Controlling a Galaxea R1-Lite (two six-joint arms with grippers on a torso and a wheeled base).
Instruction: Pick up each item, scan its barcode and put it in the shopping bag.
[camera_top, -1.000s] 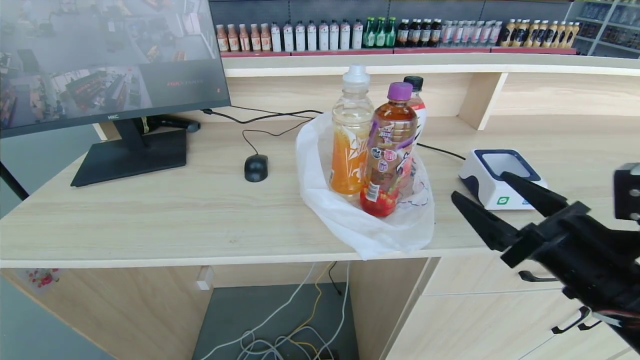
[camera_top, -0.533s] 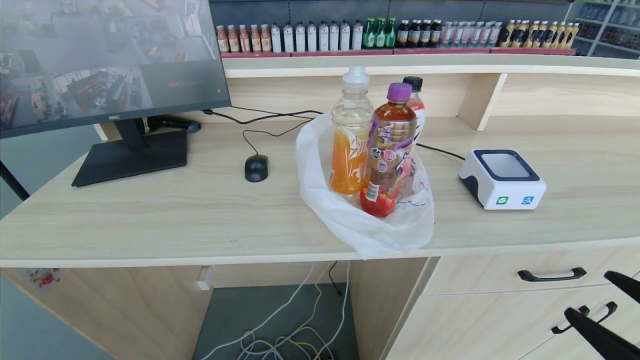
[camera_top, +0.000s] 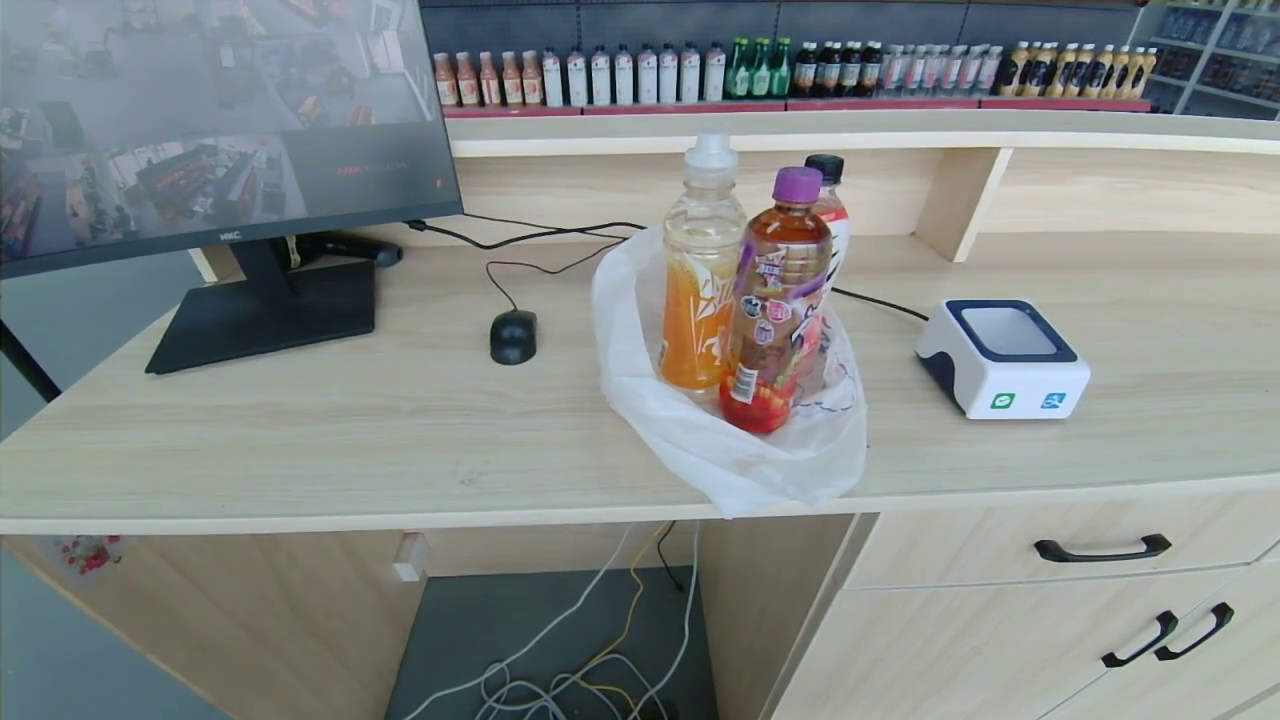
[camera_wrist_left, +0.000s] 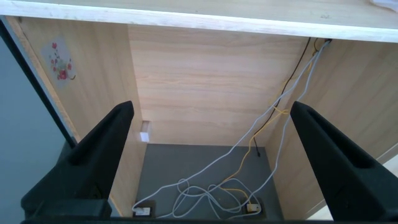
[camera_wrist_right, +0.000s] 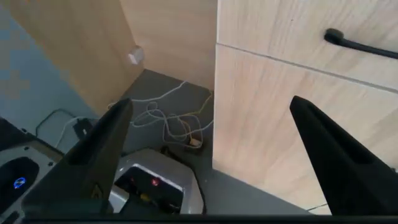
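Bag (camera_top: 740, 470) lies open on the counter (camera_top: 350, 420), its front hanging just over the counter's near edge, and three bottles stand upright in it, packed close together. The white-cap bottle (camera_top: 702, 270), with orange drink in it, is on the left; the purple-cap bottle (camera_top: 782, 300) is just beside it on the right and nearest the edge; the black-cap bottle (camera_top: 826, 185) is behind the other two, mostly hidden. The scanner (camera_top: 1003, 357) sits on the counter to the right of the bag, apart from it. A mouse (camera_top: 512, 336) and a monitor (camera_top: 200, 120) are to the left. My left pincer (camera_wrist_left: 211, 109) hangs below the counter with its fingers spread wide and nothing between them, facing the cables (camera_wrist_left: 217, 186) in the kneehole. My right pincer (camera_wrist_right: 211, 102) is also low, gaping and holding nothing, in front of a drawer (camera_wrist_right: 292, 25) with a dark handle (camera_wrist_right: 360, 45)
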